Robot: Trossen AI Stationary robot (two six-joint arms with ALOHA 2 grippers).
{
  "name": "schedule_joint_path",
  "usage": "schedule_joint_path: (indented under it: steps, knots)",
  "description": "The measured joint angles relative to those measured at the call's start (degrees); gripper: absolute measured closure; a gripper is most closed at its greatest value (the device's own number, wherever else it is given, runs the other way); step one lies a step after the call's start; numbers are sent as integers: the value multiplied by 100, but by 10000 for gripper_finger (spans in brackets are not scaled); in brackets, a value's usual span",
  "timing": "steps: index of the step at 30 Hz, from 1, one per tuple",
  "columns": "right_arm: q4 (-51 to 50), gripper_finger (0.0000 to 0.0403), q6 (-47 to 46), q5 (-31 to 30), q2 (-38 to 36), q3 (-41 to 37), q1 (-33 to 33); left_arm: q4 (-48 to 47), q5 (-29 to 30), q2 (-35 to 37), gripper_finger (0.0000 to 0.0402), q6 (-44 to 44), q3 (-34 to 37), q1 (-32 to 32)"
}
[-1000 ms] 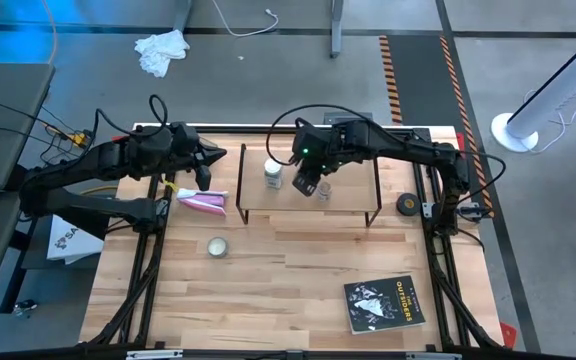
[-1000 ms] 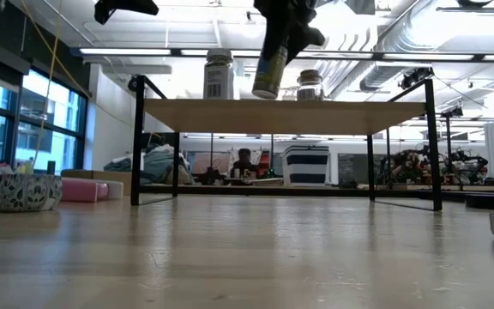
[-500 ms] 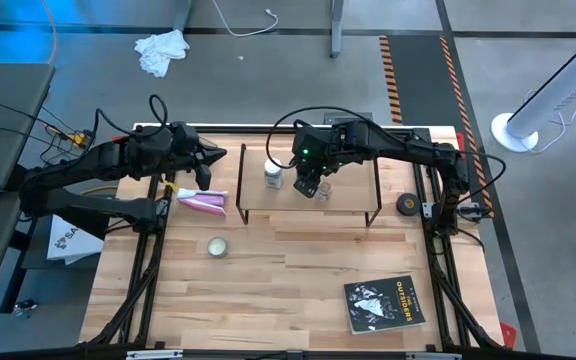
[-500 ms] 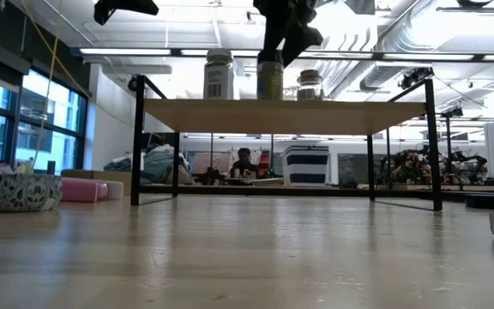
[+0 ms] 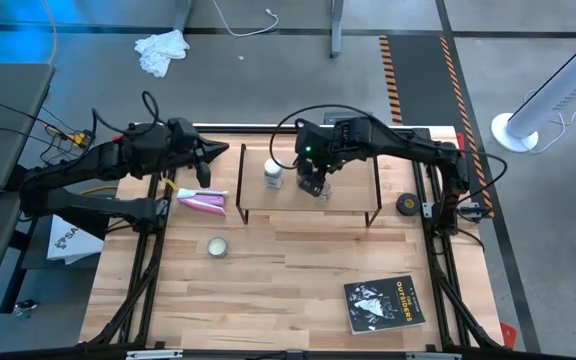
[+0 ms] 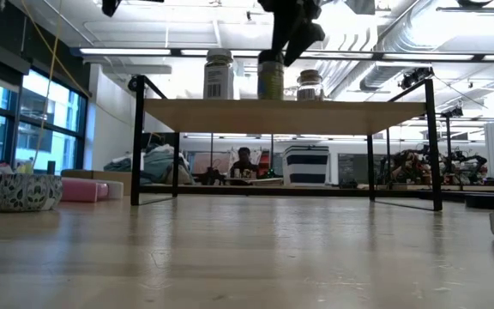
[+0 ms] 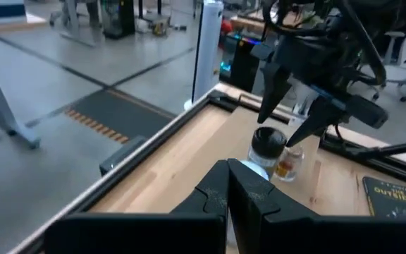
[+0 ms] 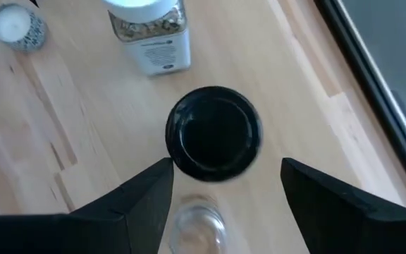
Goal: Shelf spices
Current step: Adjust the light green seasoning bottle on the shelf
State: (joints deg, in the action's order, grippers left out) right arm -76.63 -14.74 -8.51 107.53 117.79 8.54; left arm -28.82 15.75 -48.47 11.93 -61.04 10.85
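Task looks all but done: all three spice jars stand on the shelf [image 6: 286, 112], none left on the table [image 5: 278, 280].

Near to far, by the low view:
- Table front: bare wood. High view shows one book [image 5: 384, 302] at the near right corner and one pale round tin [image 5: 217, 246] left of centre; neither is a spice.
- One shelf, wood top on thin black legs. On it, three jars in a close row: white-capped jar [image 6: 219, 75] leftmost, black-capped jar [image 6: 270, 75] in the middle, small clear jar [image 6: 309, 85] to the right. All upright, near each other but apart as far as I can tell.
- One pink packet [image 5: 204, 202] on the table just left of the shelf; one small dark round thing [image 5: 406, 204] right of it.

Right gripper [image 8: 217, 185] is directly above the black-capped jar [image 8: 214, 133]. In the right wrist view its fingers stand spread wide, either side of the cap with a gap on both; it grips nothing. The jar appears to stand on its own on the shelf top.

Left gripper [image 5: 206, 162] hangs off the shelf's left end, above the packet, holding nothing. In the left wrist view its fingers [image 7: 249, 196] are pressed together.

Left to do, as I judge: lift the right arm clear. No jar remains to place.

Count: jars three, shelf one, tin one, book one, packet one.
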Motion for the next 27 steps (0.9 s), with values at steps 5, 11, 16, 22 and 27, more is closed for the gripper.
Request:
schedule_joint_path:
  steps: [5, 11, 16, 22, 27]
  knots:
    - [-559, 144, 87, -44, -2, 655, 50, 88, 149, 0, 401, -110, 0, 0]
    - [-1228, 147, -16, -313, -7, 1013, 50, 93, 197, 0, 401, -114, 0, 0]
    - [-1199, 204, -124, -357, -6, 632, 48, 294, 100, -137, 401, -168, -2, 98]
    - [-825, 368, 154, -461, -2, 69, 68, 155, -529, -625, 401, -510, -7, 265]
    - [-634, 386, 176, -433, 0, -153, 87, -266, -884, -854, 401, -673, -7, 264]
